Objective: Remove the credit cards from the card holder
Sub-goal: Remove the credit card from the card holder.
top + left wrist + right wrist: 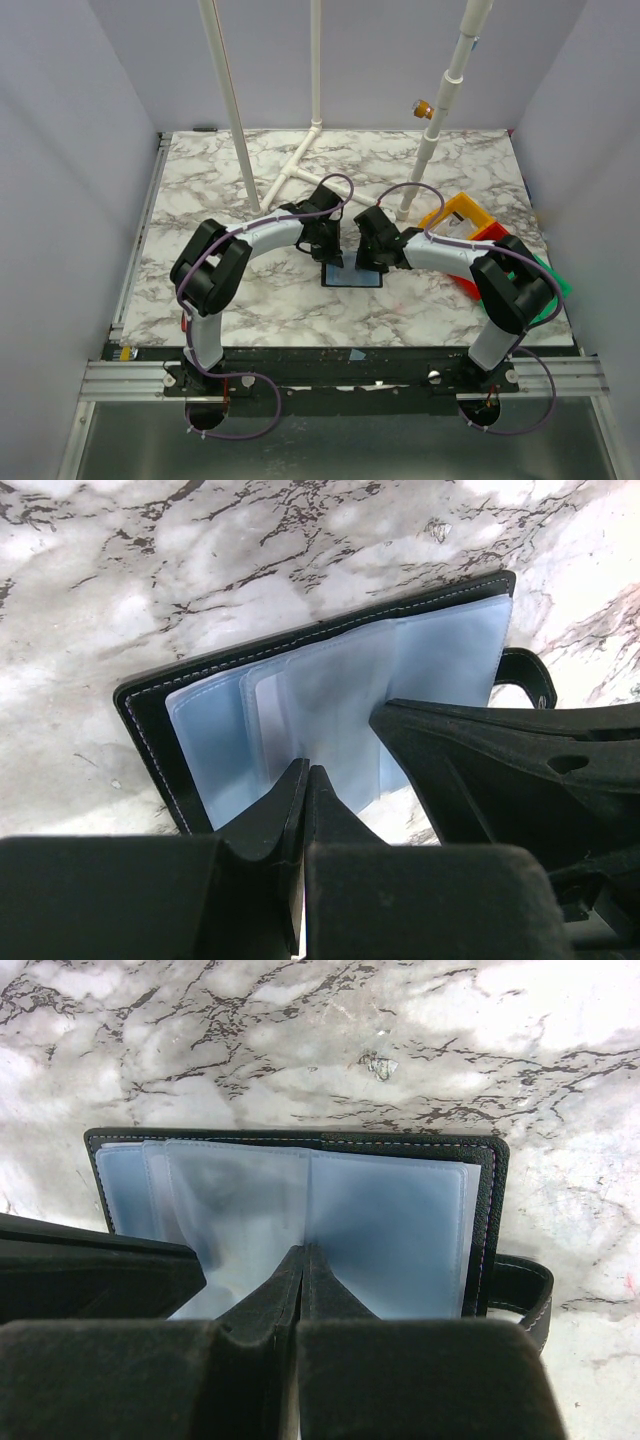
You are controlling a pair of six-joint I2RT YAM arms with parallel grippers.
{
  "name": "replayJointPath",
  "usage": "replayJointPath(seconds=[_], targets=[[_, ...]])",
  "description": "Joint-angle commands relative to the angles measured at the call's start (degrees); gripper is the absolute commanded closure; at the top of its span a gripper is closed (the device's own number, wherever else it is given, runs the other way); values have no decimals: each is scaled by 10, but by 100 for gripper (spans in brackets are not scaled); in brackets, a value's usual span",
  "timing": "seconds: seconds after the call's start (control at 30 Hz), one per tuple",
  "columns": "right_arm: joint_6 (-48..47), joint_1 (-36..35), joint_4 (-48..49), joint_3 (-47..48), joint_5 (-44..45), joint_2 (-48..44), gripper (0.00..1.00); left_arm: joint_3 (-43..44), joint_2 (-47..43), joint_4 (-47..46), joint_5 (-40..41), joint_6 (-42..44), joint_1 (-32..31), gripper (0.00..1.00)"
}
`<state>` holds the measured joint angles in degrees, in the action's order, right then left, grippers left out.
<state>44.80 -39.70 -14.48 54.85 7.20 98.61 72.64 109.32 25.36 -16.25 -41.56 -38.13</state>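
Observation:
The card holder [352, 277] lies open on the marble table [250, 300] between my two arms, black outside with pale blue sleeves [340, 695] fanned inside. Its black tab [520, 1290] sticks out at one side. My left gripper [306, 772] is shut, its tips resting on the near edge of the sleeves. My right gripper [303, 1250] is also shut, its tips at the fold between two sleeves [385, 1225]. Each wrist view shows the other gripper close beside. The credit cards are hidden; I cannot make one out through the sleeves.
Yellow [458, 215], red [490, 232] and green [552, 285] bins sit at the right edge behind my right arm. White pipes [300, 165] lie and stand at the back, with a white post [432, 150] just behind the right gripper.

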Motion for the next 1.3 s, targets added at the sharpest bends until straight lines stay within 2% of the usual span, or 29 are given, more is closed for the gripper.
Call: replayJointPath(seconds=[0.0,0.13,0.53,0.9,1.27], targets=[[-14,-1,-17,-11,8,21,99,11,11,-9,-17,2,-5,100],[-15,-1,-32,3,12,-7,98,13,11,-9,-18,1,-5,100],[-28,-1,-83,33,38,-106,70,18,10,-18,-31,-6,-9,100],[-35,-21,1,-33,-24,-110,65,20,18,-25,-49,-14,-11,100],[-39,-75,-1,1,21,-57,65,2,-24,0,-6,-11,16,100]])
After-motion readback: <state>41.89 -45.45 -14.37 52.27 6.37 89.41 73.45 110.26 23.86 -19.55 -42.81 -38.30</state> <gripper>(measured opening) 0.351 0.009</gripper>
